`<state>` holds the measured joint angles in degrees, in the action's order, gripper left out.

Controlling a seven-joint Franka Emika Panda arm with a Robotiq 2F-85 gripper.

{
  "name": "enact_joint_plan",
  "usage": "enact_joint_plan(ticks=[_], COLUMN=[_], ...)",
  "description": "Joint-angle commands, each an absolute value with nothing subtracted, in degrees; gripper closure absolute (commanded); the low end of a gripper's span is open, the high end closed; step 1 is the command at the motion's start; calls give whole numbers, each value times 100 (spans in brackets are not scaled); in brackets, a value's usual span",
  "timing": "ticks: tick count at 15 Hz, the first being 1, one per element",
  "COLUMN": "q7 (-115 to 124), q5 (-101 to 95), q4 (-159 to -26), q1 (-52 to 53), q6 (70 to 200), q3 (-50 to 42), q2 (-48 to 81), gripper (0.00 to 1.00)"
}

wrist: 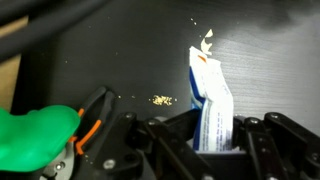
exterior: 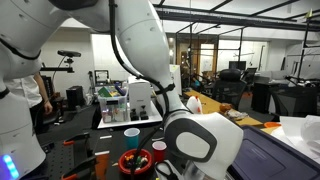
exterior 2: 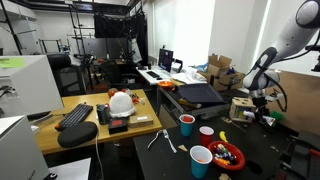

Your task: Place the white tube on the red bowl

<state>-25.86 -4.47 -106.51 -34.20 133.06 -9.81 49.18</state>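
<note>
— How is the claw (wrist: 215,148) found in the wrist view?
— It is found clamped on the white tube (wrist: 210,105). The tube is held between the jaws, and its crimped end is pointed away over the dark table (wrist: 275,60).
— What is seen around it?
— Yellow crumbs (wrist: 160,99) are scattered near the tube. A green object (wrist: 35,135) and an orange-handled tool (wrist: 92,125) are seen farther off to one side.
— And the red bowl?
— In both exterior views the red bowl (exterior: 133,161) (exterior 2: 228,155) is seen resting on the table. A red cup (exterior 2: 201,159) is set just beside it and a blue cup (exterior 2: 186,124) near.
</note>
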Motion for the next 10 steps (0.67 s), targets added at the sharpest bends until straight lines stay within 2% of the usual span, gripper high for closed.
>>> enact_joint_plan(ticks=[1,10], q7=[-2706,-3300], q5=[-621,-558], q4=[-10842,-10871], q1=[-3173,-2848], q6=[13141,12567], q3=[-963,-615], q2=[4639,4451], gripper=[100,100])
